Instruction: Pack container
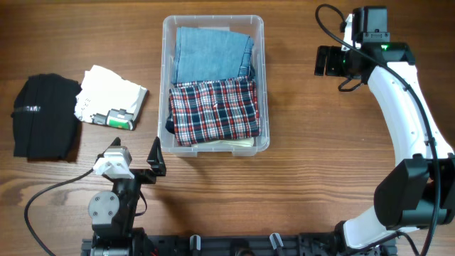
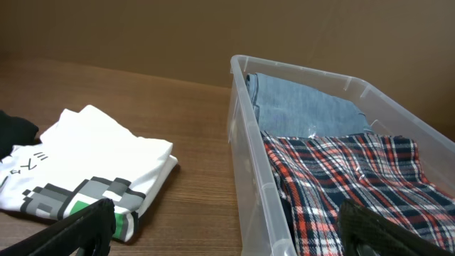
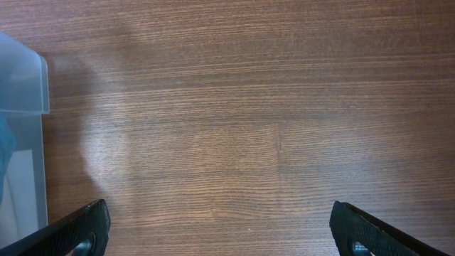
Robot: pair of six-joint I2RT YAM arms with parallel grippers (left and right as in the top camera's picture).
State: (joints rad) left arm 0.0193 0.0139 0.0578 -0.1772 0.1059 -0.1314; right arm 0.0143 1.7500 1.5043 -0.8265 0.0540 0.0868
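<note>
The clear plastic container (image 1: 260, 78) stands at the table's middle back. It holds a folded light-blue denim piece (image 1: 210, 53) at the far end and a folded red-and-navy plaid shirt (image 1: 213, 110) at the near end. In the left wrist view the container (image 2: 245, 149) fills the right side, with the plaid shirt (image 2: 355, 178) and denim (image 2: 306, 107) inside. A folded white printed T-shirt (image 1: 110, 98) and a black garment (image 1: 44, 117) lie left of it. My left gripper (image 1: 135, 158) is open and empty near the container's near-left corner. My right gripper (image 1: 328, 61) is open and empty over bare table, right of the container.
The wooden table (image 1: 320, 163) stretches right of the container; the right wrist view shows bare wood (image 3: 249, 128) and the container's corner (image 3: 28, 78) at its left edge. The white T-shirt (image 2: 85, 171) lies left of the container in the left wrist view.
</note>
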